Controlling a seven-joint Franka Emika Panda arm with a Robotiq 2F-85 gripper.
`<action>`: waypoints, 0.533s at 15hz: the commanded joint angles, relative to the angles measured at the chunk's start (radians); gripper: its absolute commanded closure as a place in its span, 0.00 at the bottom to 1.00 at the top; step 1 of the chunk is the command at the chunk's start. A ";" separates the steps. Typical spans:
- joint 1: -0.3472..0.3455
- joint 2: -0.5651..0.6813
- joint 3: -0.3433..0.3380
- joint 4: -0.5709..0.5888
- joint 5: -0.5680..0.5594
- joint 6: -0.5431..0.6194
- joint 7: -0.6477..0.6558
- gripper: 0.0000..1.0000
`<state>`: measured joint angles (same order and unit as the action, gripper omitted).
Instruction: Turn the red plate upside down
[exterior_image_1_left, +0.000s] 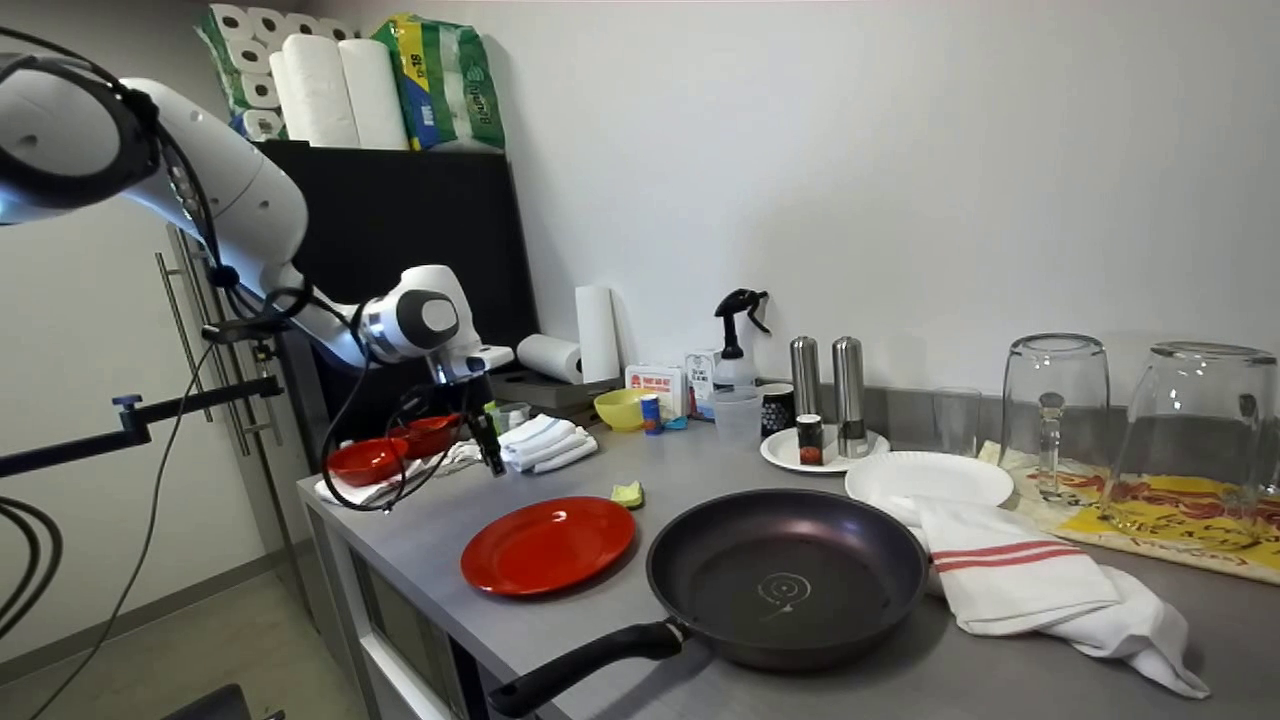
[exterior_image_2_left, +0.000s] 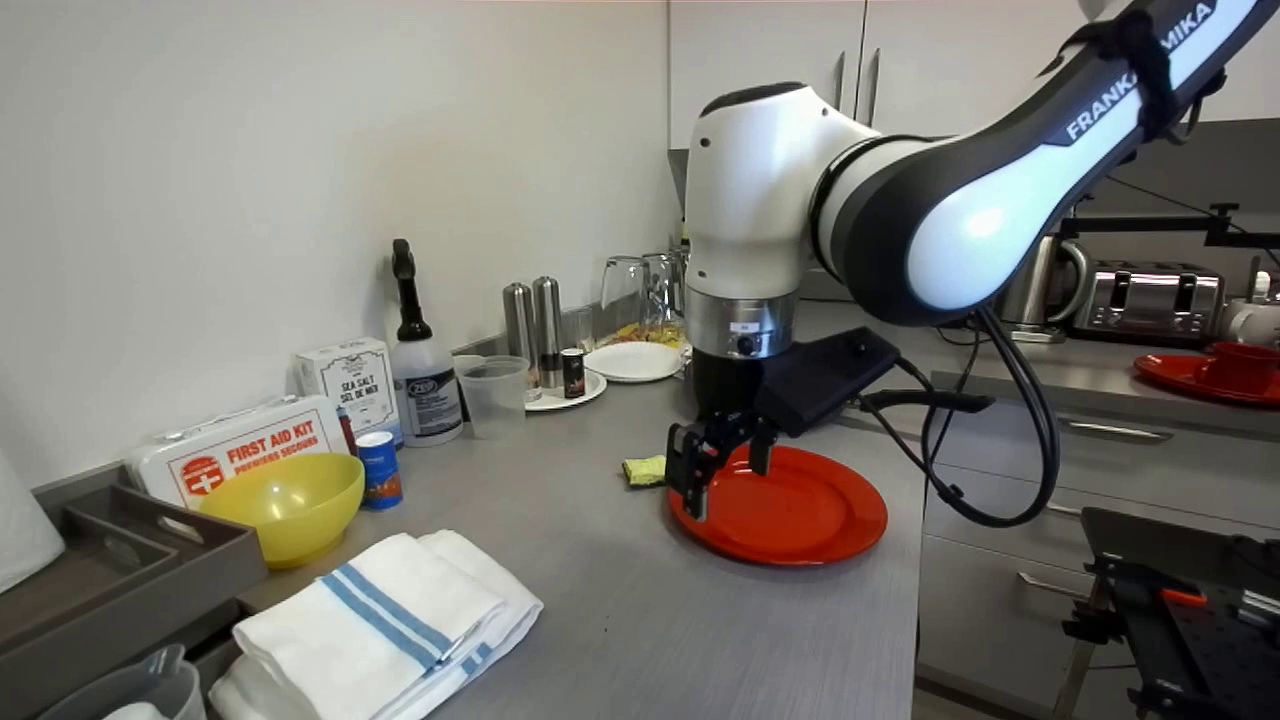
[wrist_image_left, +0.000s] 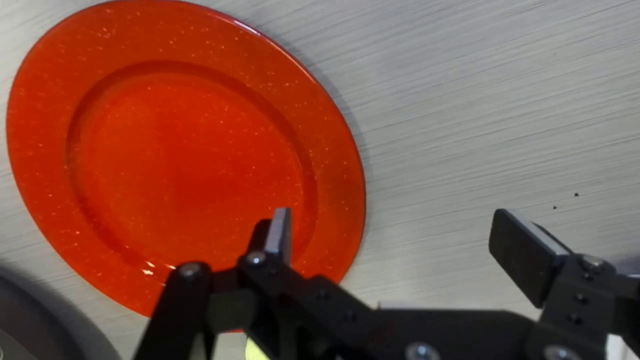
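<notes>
The red plate (exterior_image_1_left: 548, 545) lies face up on the grey counter, its recessed centre and raised rim showing. It also shows in an exterior view (exterior_image_2_left: 800, 510), partly behind the gripper, and fills the left of the wrist view (wrist_image_left: 185, 140). My gripper (wrist_image_left: 400, 245) is open with nothing between its fingers. In the wrist view the left finger overlaps the plate and the right finger is over bare counter, so the plate's rim lies between them in the picture. In both exterior views the gripper (exterior_image_1_left: 490, 450) (exterior_image_2_left: 727, 478) is above the counter, and in the second it overlaps the plate in the picture.
A black frying pan (exterior_image_1_left: 790, 580) stands beside the plate, handle towards the counter's front edge. A yellow-green sponge (exterior_image_2_left: 645, 471) lies by the plate. Folded white towels (exterior_image_2_left: 390, 610) and a yellow bowl (exterior_image_2_left: 290, 500) are at the other side. Shakers, paper plates and glass mugs (exterior_image_1_left: 1055, 420) line the wall.
</notes>
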<state>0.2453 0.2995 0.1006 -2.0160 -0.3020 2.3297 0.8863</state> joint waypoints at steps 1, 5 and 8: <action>0.007 0.005 -0.019 -0.022 0.018 0.026 0.000 0.00; 0.014 0.008 -0.037 -0.021 -0.031 -0.004 -0.024 0.00; 0.015 0.008 -0.042 -0.016 -0.048 -0.028 -0.060 0.00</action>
<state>0.2474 0.3116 0.0728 -2.0347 -0.3233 2.3265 0.8599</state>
